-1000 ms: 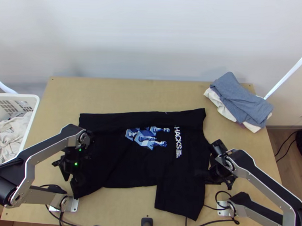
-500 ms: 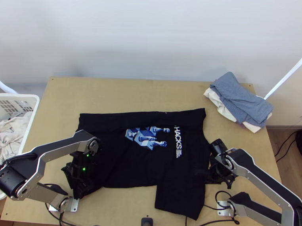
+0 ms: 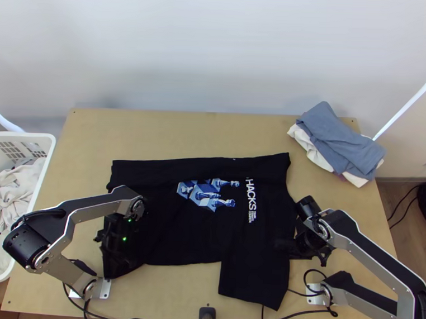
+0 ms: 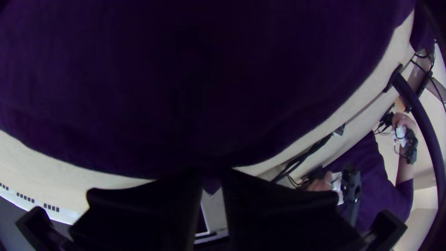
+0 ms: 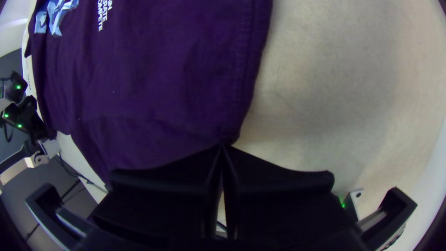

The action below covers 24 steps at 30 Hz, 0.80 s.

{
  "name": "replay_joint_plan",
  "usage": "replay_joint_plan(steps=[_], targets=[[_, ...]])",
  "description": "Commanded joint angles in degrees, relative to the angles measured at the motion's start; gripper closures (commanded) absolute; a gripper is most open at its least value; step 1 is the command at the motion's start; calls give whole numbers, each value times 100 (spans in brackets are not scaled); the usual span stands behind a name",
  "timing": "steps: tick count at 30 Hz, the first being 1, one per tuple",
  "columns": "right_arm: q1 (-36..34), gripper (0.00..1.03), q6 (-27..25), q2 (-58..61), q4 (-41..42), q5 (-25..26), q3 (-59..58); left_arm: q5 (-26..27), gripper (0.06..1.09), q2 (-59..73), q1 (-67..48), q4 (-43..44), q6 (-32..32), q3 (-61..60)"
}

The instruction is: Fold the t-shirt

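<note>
Pinching cloth on both sides at this point: the left gripper (image 4: 211, 173) has its wide black fingers nearly together, with a bit of dark fabric caught between them. The right gripper (image 5: 223, 146) has its fingertips closed on the edge of the shirt, by the base of the sleeve. So both are clamped, afaict.

What they've got is a black cotton t-shirt with a blue-and-white chess print (image 3: 188, 237), spread over the middle of the light wooden table (image 3: 158, 129). Long axis runs left to right, one sleeve sticks out towards the near edge. Left claw's on the near left corner, right claw's on the right side, so most of the shirt lies between them and towards the far edge. Far side looks tucked under already, but that's a guess.

My bet is the next move is lifting the near side and carrying it away from the bases, both arms level. If one lags, that sleeve will probably twist or bunch. Folded grey-blue cloth (image 3: 339, 141) sits at the far right corner, fwiw.
</note>
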Motion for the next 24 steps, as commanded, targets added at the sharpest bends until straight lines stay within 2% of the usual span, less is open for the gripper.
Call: replay_joint_plan(steps=[1, 6, 10, 13, 24], targets=[[-47, 100, -59, -65, -1, 56, 109, 56, 104, -218, 41, -93, -44, -79], [-56, 100, -85, -241, -10, 100, 223, 56, 104, -710, 594, -207, 26, 378], [-47, 100, -322, -461, 7, 311, 293, 161, 104, -1141, 1078, -269, 70, 783], [-100, 100, -507, -610, 25, 496, 320, 231, 104, -1352, 1517, -365, 360, 853], [-354, 100, -990, -988, 16, 504, 847, 231, 105, -1932, 2317, -436, 764, 1117]])
